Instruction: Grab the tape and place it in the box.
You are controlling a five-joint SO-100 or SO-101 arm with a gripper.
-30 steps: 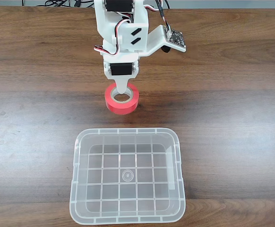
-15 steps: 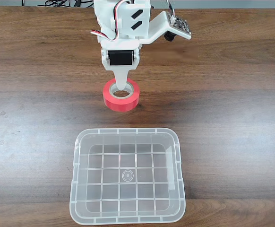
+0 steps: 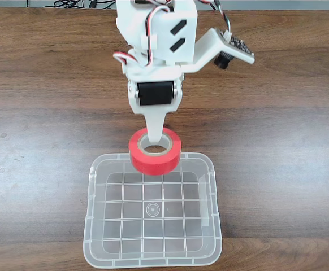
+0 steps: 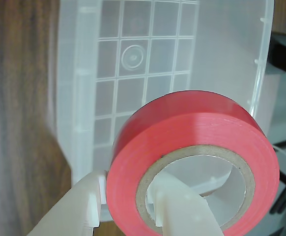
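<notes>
Fixed view: one tape [image 3: 155, 154], a glossy red ring with a beige cardboard core, and one box [image 3: 152, 210], clear plastic, rounded corners, grid-ribbed bottom, on the wood-grain table [image 3: 277, 141]. My white pincer [image 3: 156, 138] pinches the roll's wall, one finger through the core. Wrist view: tape [image 4: 182, 132] hangs over the box's [image 4: 84, 98] rim.

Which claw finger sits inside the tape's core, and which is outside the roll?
In the wrist view, the right finger pokes through the red tape core; the left finger presses the roll's outer wall.
</notes>
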